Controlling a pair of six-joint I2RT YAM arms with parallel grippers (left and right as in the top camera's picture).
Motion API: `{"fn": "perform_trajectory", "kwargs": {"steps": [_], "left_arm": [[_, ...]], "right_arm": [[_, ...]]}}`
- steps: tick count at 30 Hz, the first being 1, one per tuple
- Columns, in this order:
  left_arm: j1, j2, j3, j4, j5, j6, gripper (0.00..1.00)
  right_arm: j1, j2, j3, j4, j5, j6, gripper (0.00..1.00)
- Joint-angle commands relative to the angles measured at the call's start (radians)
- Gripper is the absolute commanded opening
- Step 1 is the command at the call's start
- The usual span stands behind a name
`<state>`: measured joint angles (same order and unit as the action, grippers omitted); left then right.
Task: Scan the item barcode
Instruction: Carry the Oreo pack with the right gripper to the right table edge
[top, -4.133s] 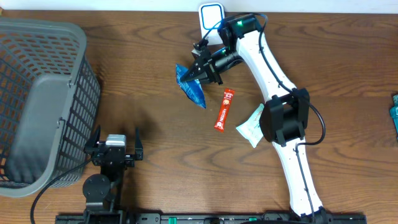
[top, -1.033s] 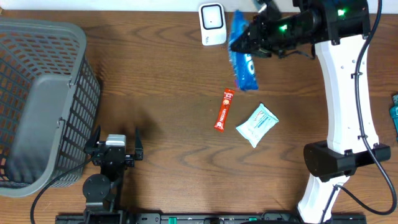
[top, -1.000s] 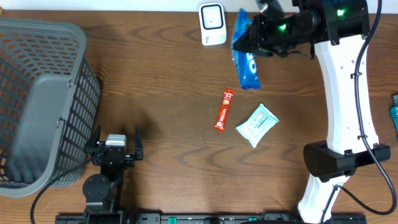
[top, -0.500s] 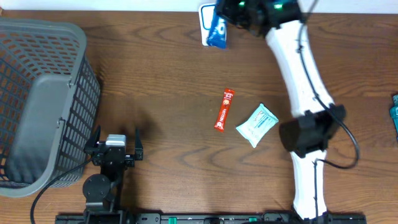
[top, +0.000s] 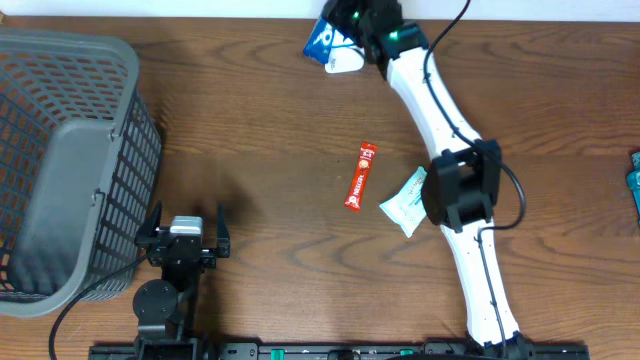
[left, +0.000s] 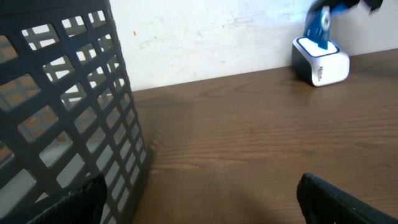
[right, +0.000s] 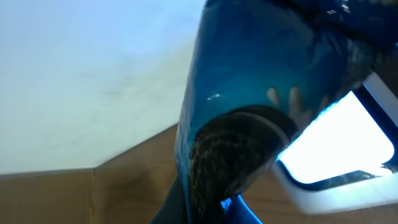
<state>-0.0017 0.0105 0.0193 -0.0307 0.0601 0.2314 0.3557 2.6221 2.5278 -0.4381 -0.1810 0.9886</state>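
The right gripper (top: 338, 25), at the top centre of the frame, is clamped on the blue packet (top: 320, 40), holding it just above the white scanner (top: 346, 62). Lower on the worktop (top: 260, 150) lie a red sachet (top: 361, 177) and a white pouch (top: 405, 200). At lower left, beside the grey basket (top: 60, 160), the left gripper (top: 183, 237) stands wide apart and holds nothing.

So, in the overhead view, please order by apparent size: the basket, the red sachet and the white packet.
1. basket, largest by far.
2. white packet, partly covered by the right arm.
3. red sachet, smallest.
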Motion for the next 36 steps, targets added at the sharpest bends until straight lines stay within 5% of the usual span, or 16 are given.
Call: {"fn": "perform_trajectory", "kwargs": {"steps": [1, 15, 29, 36], "left_arm": [[0.003, -0.006, -0.015, -0.036, -0.001, -0.012, 0.98], [0.003, -0.006, -0.015, -0.036, -0.001, -0.012, 0.98], [0.003, -0.006, -0.015, -0.036, -0.001, -0.012, 0.98], [0.003, -0.006, -0.015, -0.036, -0.001, -0.012, 0.98]], "right_arm": [[0.003, 0.058, 0.010, 0.038, 0.022, 0.085, 0.01], [-0.011, 0.035, 0.011, -0.077, -0.061, 0.060, 0.01], [-0.212, -0.394, 0.011, -0.994, 0.257, -0.168, 0.01], [-0.437, -0.449, 0.008, -1.225, 0.402, -0.598, 0.01]]}}
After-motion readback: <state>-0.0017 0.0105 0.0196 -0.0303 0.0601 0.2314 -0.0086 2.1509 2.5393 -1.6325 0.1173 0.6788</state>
